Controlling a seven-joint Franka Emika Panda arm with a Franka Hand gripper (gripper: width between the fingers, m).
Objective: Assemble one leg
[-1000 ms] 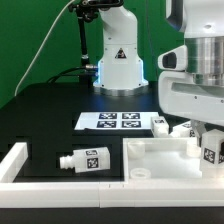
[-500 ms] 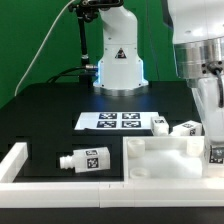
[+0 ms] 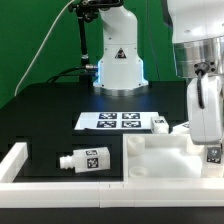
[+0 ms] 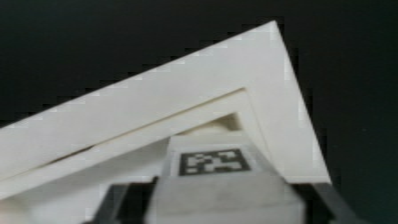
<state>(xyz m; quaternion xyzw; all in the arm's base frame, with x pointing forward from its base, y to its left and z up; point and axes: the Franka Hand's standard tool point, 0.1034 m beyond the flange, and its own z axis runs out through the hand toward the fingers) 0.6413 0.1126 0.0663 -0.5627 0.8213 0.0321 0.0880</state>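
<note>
My gripper (image 3: 209, 143) is shut on a white leg (image 3: 213, 154) and holds it upright at the exterior view's right, over the near right corner of the white tabletop (image 3: 160, 160). In the wrist view the leg (image 4: 217, 165) shows its square tag, clamped between the dark fingers (image 4: 125, 206), with the tabletop's corner (image 4: 196, 85) right beyond it. I cannot tell whether the leg touches the tabletop. A second leg (image 3: 85, 159) lies on its side to the left of the tabletop.
The marker board (image 3: 118, 121) lies behind the tabletop. Two more legs (image 3: 160, 124) sit next to it, one partly hidden behind my gripper. A white rail (image 3: 20, 160) borders the near left. The robot base (image 3: 117, 60) stands at the back.
My wrist has turned, with the leg still in its grip over the tabletop's right corner. It now covers part of the leg behind it.
</note>
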